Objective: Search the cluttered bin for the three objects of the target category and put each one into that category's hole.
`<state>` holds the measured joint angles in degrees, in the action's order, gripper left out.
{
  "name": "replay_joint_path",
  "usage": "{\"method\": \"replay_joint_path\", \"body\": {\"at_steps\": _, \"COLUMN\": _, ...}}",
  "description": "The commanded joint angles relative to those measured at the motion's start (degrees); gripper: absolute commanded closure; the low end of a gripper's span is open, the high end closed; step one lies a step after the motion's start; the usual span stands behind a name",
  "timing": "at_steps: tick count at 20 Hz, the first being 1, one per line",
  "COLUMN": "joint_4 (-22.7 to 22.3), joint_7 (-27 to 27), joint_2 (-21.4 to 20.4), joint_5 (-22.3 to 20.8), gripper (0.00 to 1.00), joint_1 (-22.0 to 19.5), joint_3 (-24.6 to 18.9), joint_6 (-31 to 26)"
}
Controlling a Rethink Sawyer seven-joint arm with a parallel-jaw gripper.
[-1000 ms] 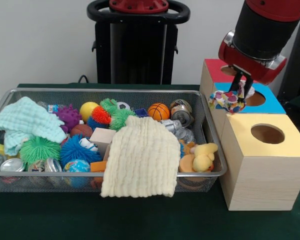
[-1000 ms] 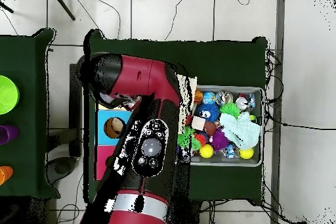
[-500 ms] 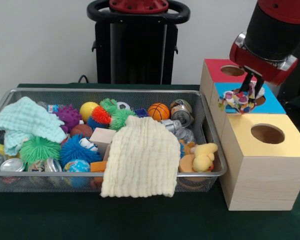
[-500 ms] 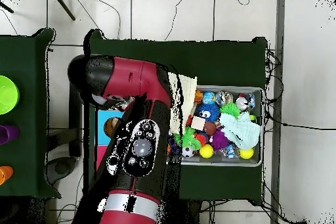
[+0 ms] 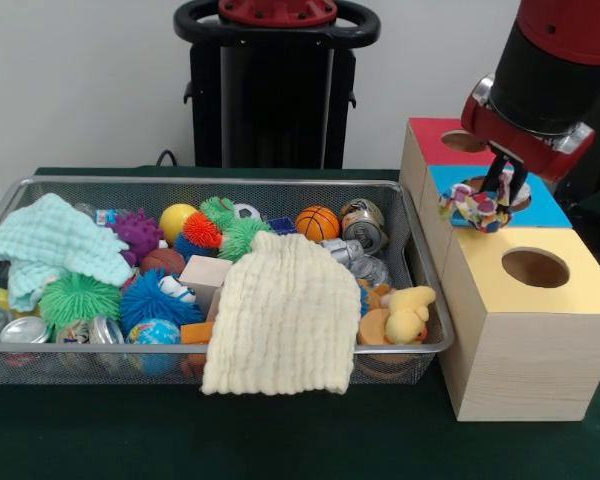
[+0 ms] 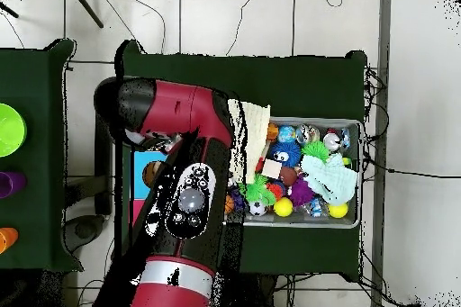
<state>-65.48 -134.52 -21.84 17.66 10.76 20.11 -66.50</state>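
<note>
**One soft toy held beside the blue hole, the drop not yet made**

We see the tool (image 5: 499,186) at the upper right of the front view, clenched on a small multicoloured patchwork fabric toy (image 5: 475,210). The toy hangs just above the blue-topped wooden box (image 5: 540,208), at the left rim of its round hole (image 5: 503,192), and looks free of the box top. We judge this to be the delivery step for one target object: the carry looks all but finished, and the release has not yet happened.

How many objects have already gone in we cannot tell, since the holes show only dark interiors. The red-topped wooden box (image 5: 435,142) sits behind the blue one and the yellow-topped wooden box (image 5: 535,300) in front of it, at the lower right.

The wire mesh bin (image 5: 40,187), filling the left and centre of the frame on the dark green worktop (image 5: 280,440), is full. A pale yellow knitted cloth (image 5: 285,315) drapes over its front rim and a mint green cloth (image 5: 55,243) lies at its left end; either may hide things. A yellow plush duck (image 5: 408,312) at the bin's right end may well be of the same soft kind, so we judge more searching remains.

In the overhead view the red and black arm (image 6: 185,204) covers much of the boxes and the toy.
</note>
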Motion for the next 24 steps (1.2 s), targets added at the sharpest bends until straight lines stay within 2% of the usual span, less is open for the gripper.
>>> {"method": "replay_joint_path", "body": {"at_steps": 1, "joint_4": -3.7, "joint_7": -16.8, "joint_2": 2.6, "joint_5": 1.9, "gripper": 1.00, "joint_1": 0.0, "joint_3": -1.6, "joint_6": 4.9}}
{"method": "replay_joint_path", "body": {"at_steps": 8, "joint_4": -2.6, "joint_7": -16.8, "joint_2": 3.0, "joint_5": 2.3, "gripper": 1.00, "joint_1": -0.1, "joint_3": -1.6, "joint_6": 4.6}}
{"method": "replay_joint_path", "body": {"at_steps": 13, "joint_4": 1.3, "joint_7": -16.9, "joint_2": 4.9, "joint_5": 2.0, "gripper": 1.00, "joint_1": -0.5, "joint_3": -1.6, "joint_6": 2.0}}
{"method": "replay_joint_path", "body": {"at_steps": 19, "joint_4": 8.0, "joint_7": -18.3, "joint_2": 8.8, "joint_5": 2.6, "gripper": 1.00, "joint_1": -1.1, "joint_3": -1.7, "joint_6": -0.8}}
{"method": "replay_joint_path", "body": {"at_steps": 24, "joint_4": 9.0, "joint_7": -18.2, "joint_2": 9.4, "joint_5": 2.8, "gripper": 1.00, "joint_1": -1.0, "joint_3": -1.4, "joint_6": -1.1}}
